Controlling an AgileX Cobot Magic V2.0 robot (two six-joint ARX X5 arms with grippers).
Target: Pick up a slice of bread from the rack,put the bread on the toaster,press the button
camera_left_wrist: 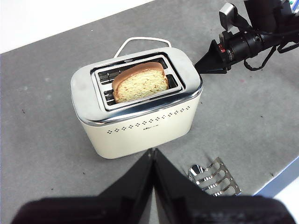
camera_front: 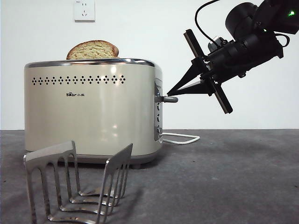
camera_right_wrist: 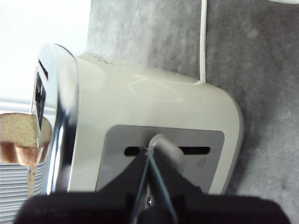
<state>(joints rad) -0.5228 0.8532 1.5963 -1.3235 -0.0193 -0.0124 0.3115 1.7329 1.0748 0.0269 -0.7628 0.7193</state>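
One slice of bread (camera_front: 94,49) pokes up from the toaster (camera_front: 91,112), seen from the front, with the empty rack (camera_front: 77,184) standing just before it on the grey surface (camera_front: 233,177). The right gripper (camera_front: 169,94) comes in from the side, its jaws together, tips right above the button (camera_front: 167,99), perhaps touching. From the left wrist, the left gripper (camera_left_wrist: 153,151) hangs above the toaster, jaws pressed together. From the right wrist, tips meet at the lever.

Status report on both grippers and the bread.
Left gripper shut, waiting above. Right gripper shut, tips at dark-grey lever knob. Brown-crusted bread slice in cream toaster. Nothing blocking.
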